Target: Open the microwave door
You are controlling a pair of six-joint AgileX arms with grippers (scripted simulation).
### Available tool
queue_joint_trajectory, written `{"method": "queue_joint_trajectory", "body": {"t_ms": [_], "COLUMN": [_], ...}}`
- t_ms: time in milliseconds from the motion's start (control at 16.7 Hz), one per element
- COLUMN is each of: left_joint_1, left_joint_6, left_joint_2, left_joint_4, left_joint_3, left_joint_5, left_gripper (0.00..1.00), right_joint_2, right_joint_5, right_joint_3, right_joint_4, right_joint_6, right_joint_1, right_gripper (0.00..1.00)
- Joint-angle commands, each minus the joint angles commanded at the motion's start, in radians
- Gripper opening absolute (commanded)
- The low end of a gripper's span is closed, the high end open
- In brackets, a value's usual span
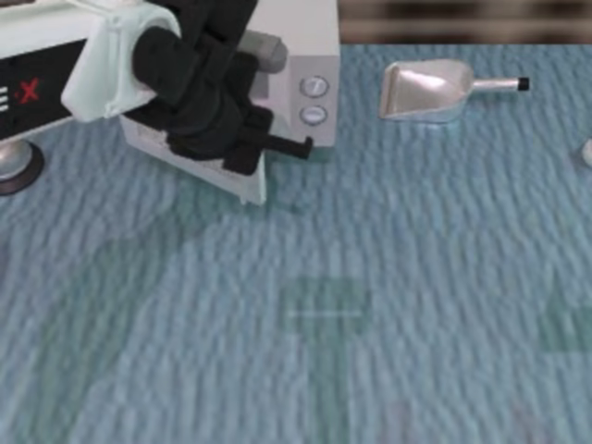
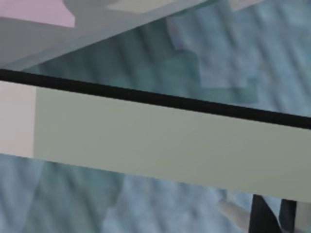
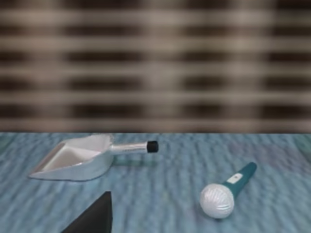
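Microwave (image 1: 305, 55) at far left of table, top edge of top view; two silver knobs (image 1: 314, 100) on its front panel. Microwave door (image 1: 242, 181) swung partly out from the body, free edge angling toward table centre, hinge side left, under the arm. Left gripper (image 1: 277, 145) low at the door, black fingers (image 1: 298, 144) pointing right along the door's upper edge, just below the knobs. Fingers open or shut: cannot tell from above. Left wrist view filled by a pale panel with a dark top strip (image 2: 160, 99), blue cloth beyond; contact with it not resolvable there either.

Key relation: door's long axis runs left to right, close to the finger line; free edge right at the fingertips. Judged: further opening calls for an arc toward the table's near left, around the hinge.

Right arm out of top view, parked at right; right wrist view shows only a dark finger tip (image 3: 95, 218), state unreadable. Metal scoop (image 1: 427, 89) and microphone (image 3: 227, 191) well apart from the microwave. Left arm far nearer.
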Motion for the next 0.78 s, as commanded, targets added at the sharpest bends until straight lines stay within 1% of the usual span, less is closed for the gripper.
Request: {"method": "queue_joint_trajectory", "body": {"t_ms": [240, 600, 780], "left_joint_1": [0.000, 0.040, 0.044], "left_joint_6": [0.010, 0.130, 0.140], "left_joint_2": [-0.007, -0.066, -0.076], "left_joint_4": [0.005, 0.014, 0.019], "left_joint_3": [-0.010, -0.089, -0.092], "left_joint_5": [0.014, 0.075, 0.082], "left_gripper": [0.00, 0.00, 0.00], "right_joint_2": [0.000, 0.000, 0.000], "right_joint_5": [0.000, 0.000, 0.000], "right_joint_3": [0.000, 0.000, 0.000], "right_joint_4": [0.000, 0.000, 0.000], "right_joint_6": [0.000, 0.000, 0.000], "right_joint_1": [0.000, 0.000, 0.000], "right_gripper": [1.00, 1.00, 1.00]}}
